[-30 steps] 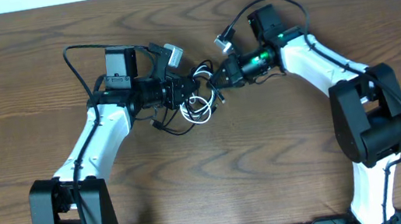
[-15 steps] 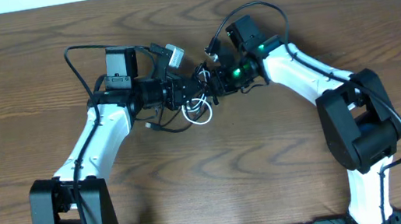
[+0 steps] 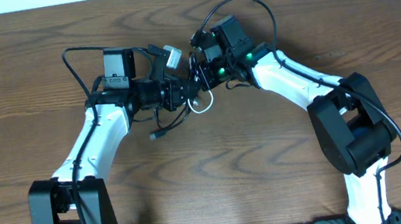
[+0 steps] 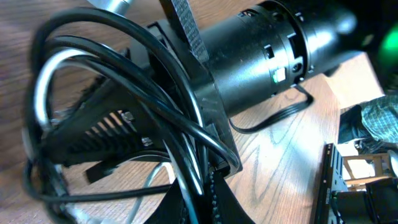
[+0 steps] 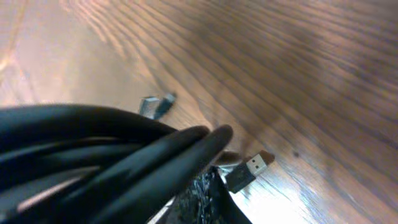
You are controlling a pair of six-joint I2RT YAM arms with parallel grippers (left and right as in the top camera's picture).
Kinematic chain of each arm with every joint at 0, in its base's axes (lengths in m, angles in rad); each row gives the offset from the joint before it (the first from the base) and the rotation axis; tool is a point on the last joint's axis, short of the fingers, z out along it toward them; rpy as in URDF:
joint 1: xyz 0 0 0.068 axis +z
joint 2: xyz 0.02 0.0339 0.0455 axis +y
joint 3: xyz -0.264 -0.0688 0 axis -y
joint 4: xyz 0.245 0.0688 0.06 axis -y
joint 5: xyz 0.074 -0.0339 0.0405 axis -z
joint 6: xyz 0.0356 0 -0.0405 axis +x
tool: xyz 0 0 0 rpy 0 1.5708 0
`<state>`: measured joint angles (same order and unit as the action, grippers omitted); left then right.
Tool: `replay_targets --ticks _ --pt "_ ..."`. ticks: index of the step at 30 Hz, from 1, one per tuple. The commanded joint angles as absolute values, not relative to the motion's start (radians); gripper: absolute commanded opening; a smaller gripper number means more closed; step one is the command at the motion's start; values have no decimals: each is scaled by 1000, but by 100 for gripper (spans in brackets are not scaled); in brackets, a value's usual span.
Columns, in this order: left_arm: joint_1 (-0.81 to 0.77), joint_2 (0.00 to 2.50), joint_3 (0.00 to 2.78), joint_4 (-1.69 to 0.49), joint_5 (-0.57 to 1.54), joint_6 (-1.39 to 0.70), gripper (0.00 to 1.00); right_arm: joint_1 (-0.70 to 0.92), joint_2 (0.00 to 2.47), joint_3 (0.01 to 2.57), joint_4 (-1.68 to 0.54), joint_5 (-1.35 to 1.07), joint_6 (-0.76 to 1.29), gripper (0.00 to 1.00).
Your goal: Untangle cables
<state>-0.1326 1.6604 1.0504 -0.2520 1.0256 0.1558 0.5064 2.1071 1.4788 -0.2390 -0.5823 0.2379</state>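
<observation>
Table: brown wood (image 3: 271, 165), with both arms on it.
Plug: one dark end (image 3: 155, 136) lies on the wood, nearest to the arm bases, below the left arm.
Black cable: several loops (image 5: 93, 140) hang bunched between the two pincers, above the table; a thin strand runs down to the plug.
White cable: a small loop (image 3: 200, 106) hangs just under the pincers, tangled with the black loops.
Left gripper: clenched (image 3: 187, 90), with black strands running in between its fingers.
Right gripper: clenched (image 3: 199, 74), just beside the left one and a little farther back; black loops lie across it, but whether it pinches one I cannot tell.
</observation>
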Motion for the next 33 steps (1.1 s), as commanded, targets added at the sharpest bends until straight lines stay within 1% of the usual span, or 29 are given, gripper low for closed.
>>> replay_targets --ticks 1,4,10,15,18,22,26,31,33 --pt "-144 1646 1049 -258 1073 155 8 504 2122 1477 -199 -828 166 1" --pt "-144 1646 1049 -270 1073 155 8 490 2122 1477 -191 -967 115 1" --pt "-144 1646 1049 -308 1054 156 8 466 2122 1477 -175 -1125 70 1" --pt "-144 1646 1049 -313 1055 155 8 467 2130 1477 -143 -1000 70 1" --pt "-144 1646 1049 -314 1060 139 8 489 2158 1477 -72 -932 75 1" --pt "-144 1646 1049 -316 1090 128 8 531 2220 1477 96 -933 181 1" --pt "-135 1646 1049 -332 1078 117 8 542 2271 1477 165 -873 238 1" --pt "-114 1646 1049 -401 719 -7 8 519 2293 1477 118 -547 239 1" --pt "-114 1646 1049 -443 496 -85 8 518 2293 1477 103 -411 239 1"
